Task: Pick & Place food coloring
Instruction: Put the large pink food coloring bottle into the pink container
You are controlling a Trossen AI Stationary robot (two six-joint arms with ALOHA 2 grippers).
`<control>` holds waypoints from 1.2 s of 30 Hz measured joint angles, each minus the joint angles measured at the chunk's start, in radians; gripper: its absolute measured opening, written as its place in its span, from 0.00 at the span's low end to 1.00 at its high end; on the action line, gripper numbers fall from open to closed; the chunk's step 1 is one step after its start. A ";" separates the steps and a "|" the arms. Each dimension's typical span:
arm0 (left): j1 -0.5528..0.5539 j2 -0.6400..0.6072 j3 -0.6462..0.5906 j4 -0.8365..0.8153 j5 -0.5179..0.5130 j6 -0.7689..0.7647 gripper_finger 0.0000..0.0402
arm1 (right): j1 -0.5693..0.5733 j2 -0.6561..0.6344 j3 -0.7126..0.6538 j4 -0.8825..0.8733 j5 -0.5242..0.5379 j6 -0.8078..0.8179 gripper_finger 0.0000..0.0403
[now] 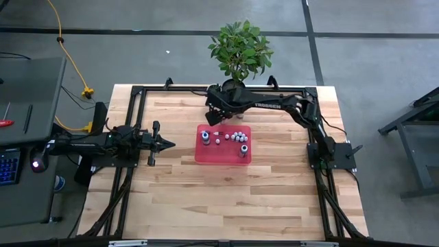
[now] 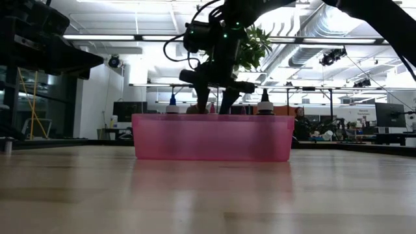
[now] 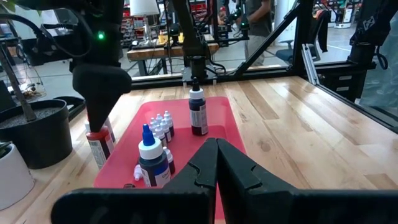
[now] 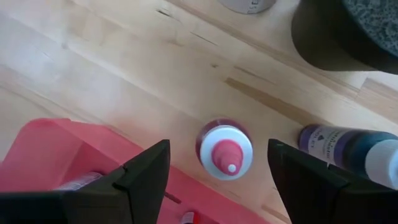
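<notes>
Right gripper [image 4: 217, 174] jaws spread, straddling red-tipped food coloring bottle [image 4: 224, 151] beside red tray [image 4: 56, 155]; labels unreadable; left gripper [image 1: 164, 143] closed.

Red tray [image 4: 43, 149] and dark pot [image 4: 348, 31], both edge-cropped.

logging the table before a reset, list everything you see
shallow red plastic tray: one, table centre
blue-tipped dark bottle: one, in tray
black-capped dark bottle: one, in tray
tiny white-capped bottles: several, clustered in tray
red-tipped bottle with white cap: one, upright on wood beside tray
dark purple-labelled bottle: one, next to it
leafy green plant in black pot: one, far edge
small white pot: one, beside black pot
right gripper: open, over red-tipped bottle
left gripper: shut, left of tray
</notes>
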State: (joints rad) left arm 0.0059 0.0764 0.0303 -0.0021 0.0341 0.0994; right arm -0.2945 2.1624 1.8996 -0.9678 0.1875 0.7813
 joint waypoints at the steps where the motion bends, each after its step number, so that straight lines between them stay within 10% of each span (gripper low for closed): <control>1: 0.000 0.000 0.000 0.000 0.000 0.000 0.00 | -0.002 0.000 0.000 0.000 0.000 -0.001 0.64; 36: 0.000 0.000 0.000 0.000 0.000 0.000 0.00 | -0.019 0.009 0.000 -0.015 -0.006 -0.023 0.30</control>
State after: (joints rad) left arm 0.0061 0.0765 0.0303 -0.0021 0.0341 0.0992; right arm -0.3134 2.1715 1.8996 -0.9825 0.1810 0.7586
